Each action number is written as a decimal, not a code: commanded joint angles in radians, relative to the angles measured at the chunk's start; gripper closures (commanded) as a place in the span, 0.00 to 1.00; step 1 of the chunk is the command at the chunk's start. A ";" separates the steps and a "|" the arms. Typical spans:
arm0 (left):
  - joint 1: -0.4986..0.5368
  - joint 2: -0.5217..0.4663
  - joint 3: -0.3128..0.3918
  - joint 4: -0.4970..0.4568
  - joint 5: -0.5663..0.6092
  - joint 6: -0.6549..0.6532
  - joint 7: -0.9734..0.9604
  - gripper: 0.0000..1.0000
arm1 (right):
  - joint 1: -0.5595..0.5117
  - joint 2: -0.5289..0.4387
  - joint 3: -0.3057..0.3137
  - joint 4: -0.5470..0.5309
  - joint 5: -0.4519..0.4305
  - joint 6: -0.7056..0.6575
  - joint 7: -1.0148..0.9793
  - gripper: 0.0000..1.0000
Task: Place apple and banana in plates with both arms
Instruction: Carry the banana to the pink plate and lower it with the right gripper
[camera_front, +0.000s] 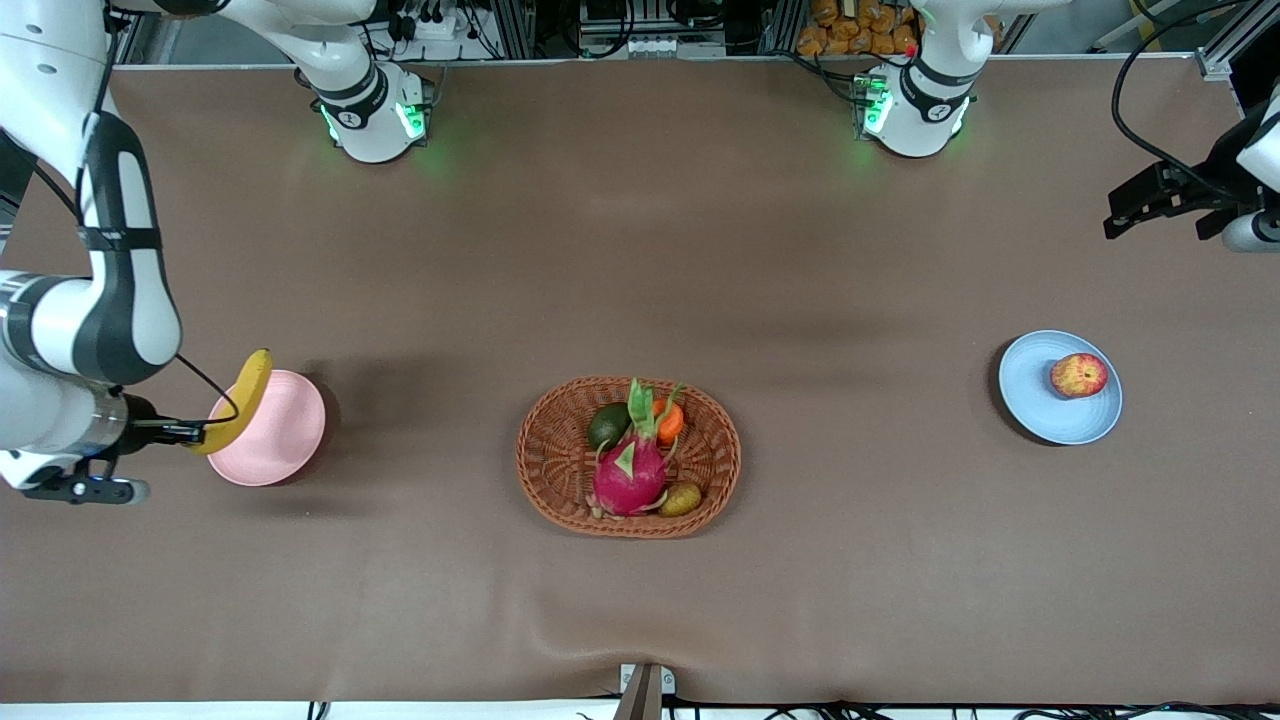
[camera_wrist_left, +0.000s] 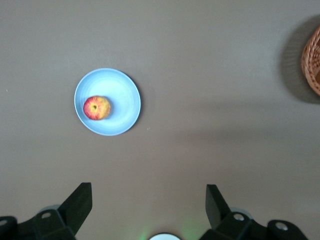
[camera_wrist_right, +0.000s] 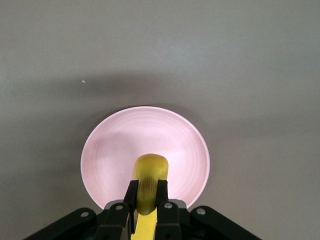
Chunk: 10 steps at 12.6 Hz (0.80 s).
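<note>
While right gripper (camera_wrist_right: 146, 196) fingers clamp the banana (camera_front: 237, 401) over the pink plate (camera_front: 280, 430), left gripper (camera_wrist_left: 149, 205) fingers spread wide (empty).

No readable text in any view.

No word, label, brand name, number or sign can be read on anything in the three views. The two arm bases (camera_front: 375, 115) each carry a small round dark mark beside the green light, but what stands on it is too small to make out.
</note>
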 joint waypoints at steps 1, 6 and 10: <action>0.002 0.046 -0.003 0.061 -0.016 0.016 -0.034 0.00 | 0.001 0.032 0.009 0.001 0.055 0.005 0.001 1.00; 0.002 0.027 -0.020 0.058 -0.007 0.010 -0.063 0.00 | 0.006 0.017 0.009 0.010 0.055 -0.022 0.001 0.00; 0.000 0.029 -0.020 0.059 -0.006 0.008 -0.065 0.00 | 0.018 -0.147 0.013 0.013 0.055 -0.137 0.001 0.00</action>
